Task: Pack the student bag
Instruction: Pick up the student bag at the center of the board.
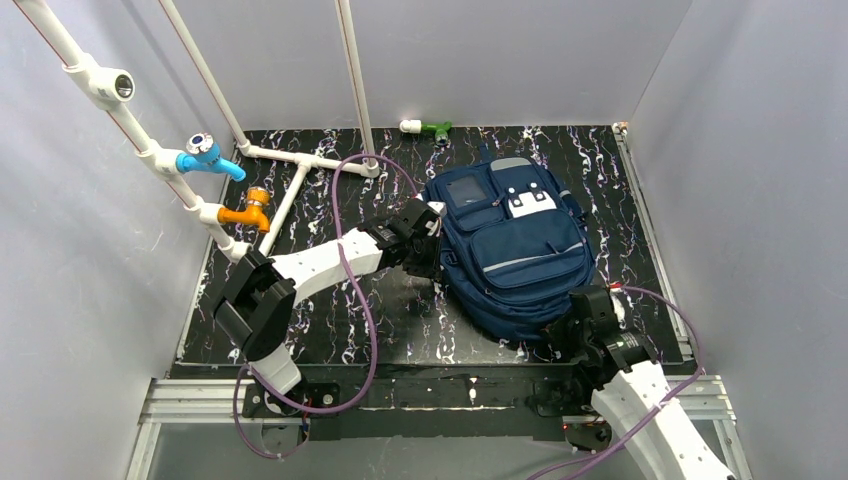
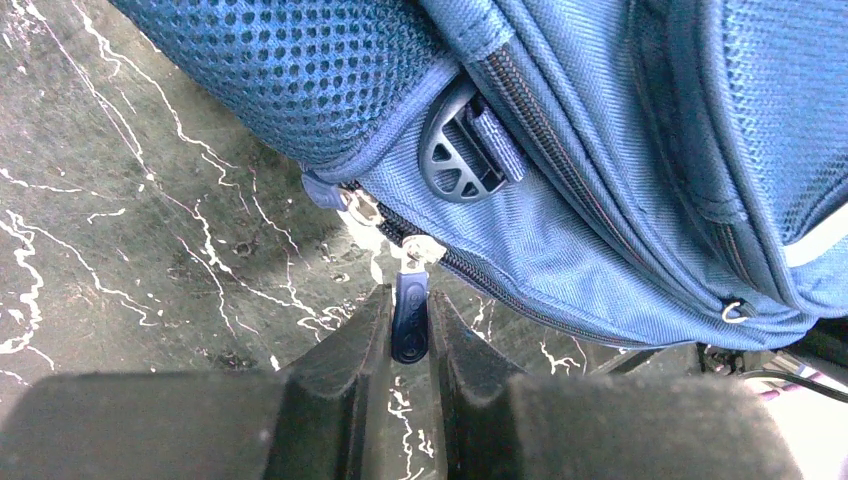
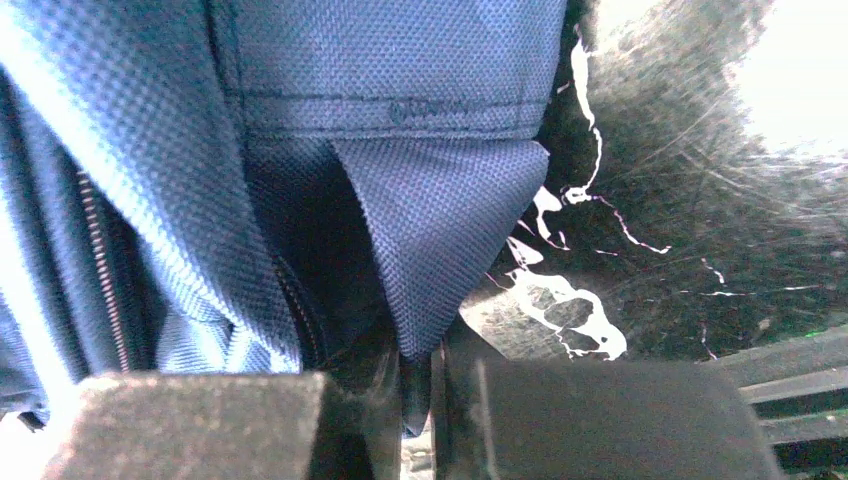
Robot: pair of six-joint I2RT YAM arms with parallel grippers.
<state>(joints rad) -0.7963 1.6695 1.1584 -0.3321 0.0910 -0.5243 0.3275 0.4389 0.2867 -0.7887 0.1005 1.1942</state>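
Observation:
The navy student bag [image 1: 515,255] lies flat on the black marbled table, front pockets and white patch [image 1: 530,202] facing up. My left gripper [image 1: 425,252] is at the bag's left side, shut on a dark blue zip pull [image 2: 409,318] that hangs from a closed zip. My right gripper [image 1: 572,325] is at the bag's near right corner, shut on a triangular fabric flap [image 3: 435,235] of the bag [image 3: 150,150]. The bag's side with mesh pocket and a black plastic buckle [image 2: 462,155] fills the left wrist view.
A white pipe frame [image 1: 300,160] with a blue tap [image 1: 207,156] and an orange tap [image 1: 247,212] stands at the back left. A green and white fitting [image 1: 426,127] lies at the back edge. Grey walls close in both sides.

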